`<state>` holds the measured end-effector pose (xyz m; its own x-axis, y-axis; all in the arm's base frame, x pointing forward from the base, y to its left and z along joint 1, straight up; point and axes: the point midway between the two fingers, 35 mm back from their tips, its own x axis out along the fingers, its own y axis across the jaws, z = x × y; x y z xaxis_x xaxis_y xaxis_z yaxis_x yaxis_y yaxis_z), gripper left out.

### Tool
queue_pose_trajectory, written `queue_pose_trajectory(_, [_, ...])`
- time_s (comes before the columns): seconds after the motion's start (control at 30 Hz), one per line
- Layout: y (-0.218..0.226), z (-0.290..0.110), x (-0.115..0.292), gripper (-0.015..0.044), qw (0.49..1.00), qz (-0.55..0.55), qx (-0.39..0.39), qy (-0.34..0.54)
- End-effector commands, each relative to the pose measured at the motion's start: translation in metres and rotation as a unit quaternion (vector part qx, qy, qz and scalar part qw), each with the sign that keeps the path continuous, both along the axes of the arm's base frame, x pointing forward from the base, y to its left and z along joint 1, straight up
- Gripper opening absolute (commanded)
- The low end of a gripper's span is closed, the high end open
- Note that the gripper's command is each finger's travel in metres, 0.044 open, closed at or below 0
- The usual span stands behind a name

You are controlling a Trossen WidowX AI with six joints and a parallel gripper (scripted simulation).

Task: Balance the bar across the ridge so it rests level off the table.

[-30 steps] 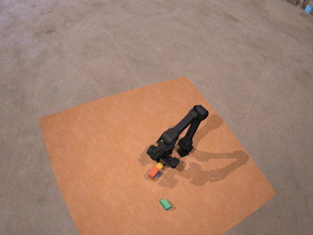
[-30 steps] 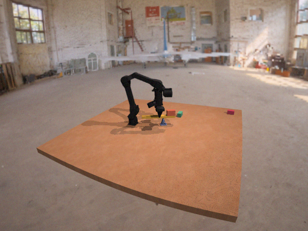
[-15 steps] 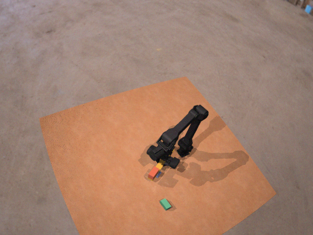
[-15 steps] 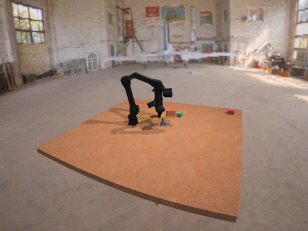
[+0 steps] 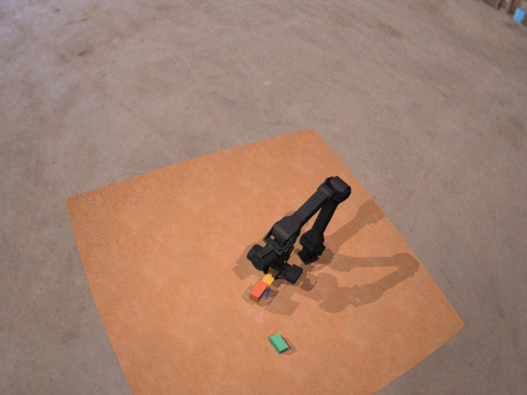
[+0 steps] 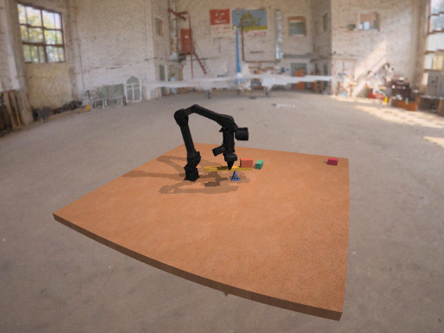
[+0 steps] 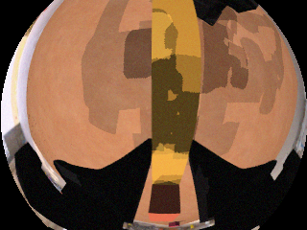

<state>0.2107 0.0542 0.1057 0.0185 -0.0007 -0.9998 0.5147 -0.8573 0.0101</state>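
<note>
Orange table (image 6: 286,232), black arm (image 6: 186,136) bent over it. Gripper (image 6: 229,165) clamped partway shut on yellow bar (image 6: 215,168), held roughly level above blue ridge (image 6: 235,176); contact with ridge unclear. Red block (image 6: 246,163) sits on bar's far end.

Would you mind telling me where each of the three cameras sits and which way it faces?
Top: high above, angled down at the table; whole arm shows.
Exterior: off the table at low height, facing the hall; arm in side profile above the ridge.
Wrist: on the gripper, looking down; dark fingers show.
Shared: the gripped yellow bar appears in all.
</note>
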Motion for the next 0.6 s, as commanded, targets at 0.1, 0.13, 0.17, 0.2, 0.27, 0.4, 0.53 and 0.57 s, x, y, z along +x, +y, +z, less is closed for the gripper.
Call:
queue_pose_trajectory(0.1, [0.0010, -0.0010, 0.0004, 0.0000, 1.000, -0.002, 0.003, 0.000])
queue_pose_trajectory(0.13, [0.0010, -0.0011, 0.0004, 0.0000, 1.000, -0.002, 0.003, 0.000])
queue_pose_trajectory(0.17, [0.0010, -0.0013, 0.0005, 0.0000, 1.000, -0.002, 0.003, 0.000])
queue_pose_trajectory(0.2, [0.0010, -0.0013, 0.0005, 0.0000, 1.000, -0.002, 0.003, 0.000])
queue_pose_trajectory(0.27, [0.0010, -0.0014, 0.0005, 0.0000, 1.000, -0.002, 0.003, 0.000])
queue_pose_trajectory(0.4, [0.0010, -0.0018, 0.0005, 0.0000, 1.000, -0.002, 0.003, 0.000])
queue_pose_trajectory(0.53, [0.0010, -0.0021, 0.0005, 0.0000, 1.000, -0.002, 0.003, 0.000])
queue_pose_trajectory(0.57, [0.0010, -0.0023, 0.0005, 0.0000, 1.000, -0.002, 0.003, 0.000])
